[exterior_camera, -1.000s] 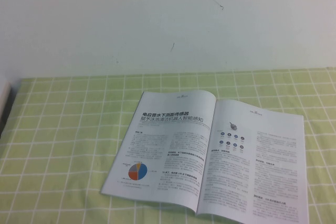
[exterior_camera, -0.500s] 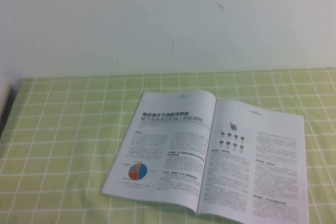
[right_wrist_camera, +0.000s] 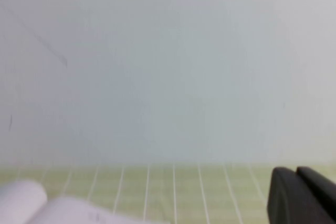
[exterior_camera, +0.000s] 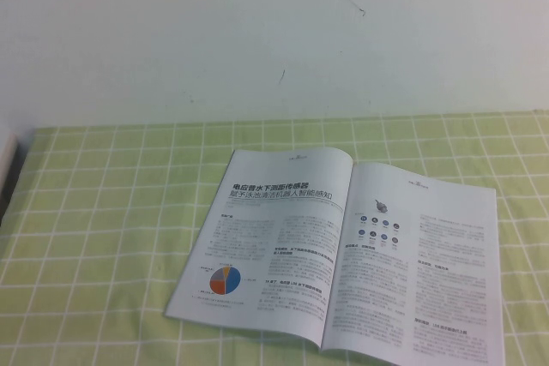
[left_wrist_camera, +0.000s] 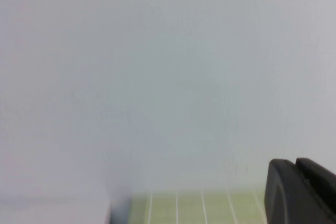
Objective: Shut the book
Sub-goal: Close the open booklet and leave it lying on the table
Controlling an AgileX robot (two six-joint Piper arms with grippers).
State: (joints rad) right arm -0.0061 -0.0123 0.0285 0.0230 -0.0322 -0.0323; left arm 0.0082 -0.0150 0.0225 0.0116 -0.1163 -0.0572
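An open magazine (exterior_camera: 343,255) lies flat on the green checked cloth (exterior_camera: 111,212), right of the middle and near the front edge. Its left page carries a bold headline and a pie chart, its right page small icons and text. Neither arm shows in the high view. In the left wrist view, my left gripper (left_wrist_camera: 295,162) appears as two black fingers pressed together, facing the white wall with nothing held. My right gripper (right_wrist_camera: 295,170) looks the same, shut and empty, and a curved white page of the magazine (right_wrist_camera: 31,203) lies in front of it.
A white wall (exterior_camera: 274,32) rises behind the table. A white object (exterior_camera: 5,156) sits at the table's far left edge. Bare cloth stretches to the left of the magazine and behind it.
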